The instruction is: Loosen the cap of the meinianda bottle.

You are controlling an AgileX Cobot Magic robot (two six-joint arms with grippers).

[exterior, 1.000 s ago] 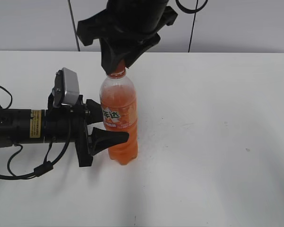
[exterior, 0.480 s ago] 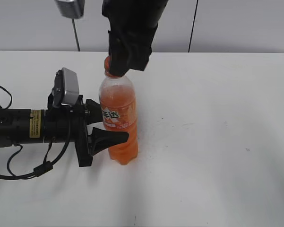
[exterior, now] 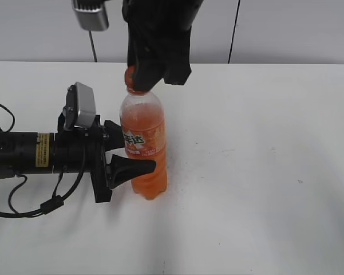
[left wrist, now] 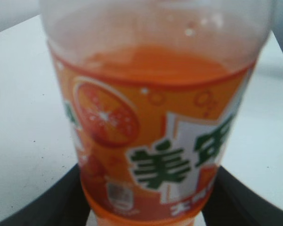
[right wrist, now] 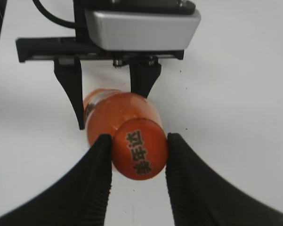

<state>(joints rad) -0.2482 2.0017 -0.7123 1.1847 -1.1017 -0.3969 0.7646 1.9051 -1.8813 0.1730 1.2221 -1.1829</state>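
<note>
on the white table [exterior: 263,189], a little left of its middle, the tall clear plastic bottle of orange soda with the orange label [exterior: 143,143] is standing upright. the left gripper [exterior: 131,150] is lying low beside that bottle and clamping its label band from the side, one dark finger passing in front of the bottle. above the bottle, the right gripper [right wrist: 137,155] is coming down at a tilt and pinching the small round orange screw cap [right wrist: 140,154], with a ribbed pad pressing on each side of it.

to do the loosening well, i'd judge the upper arm should be turning about the bottle's own axis, staying centred over the cap, while the lower grip is holding firm so the body isn't spinning along. squeezing too hard below could buckle the thin plastic.

the right wrist view is showing the cap's top with its dark characters and both pads touching it; the exterior view is hiding most of the cap behind the black fingers. the left wrist view is showing only the label close up, with dark finger edges at the lower corners.
</note>
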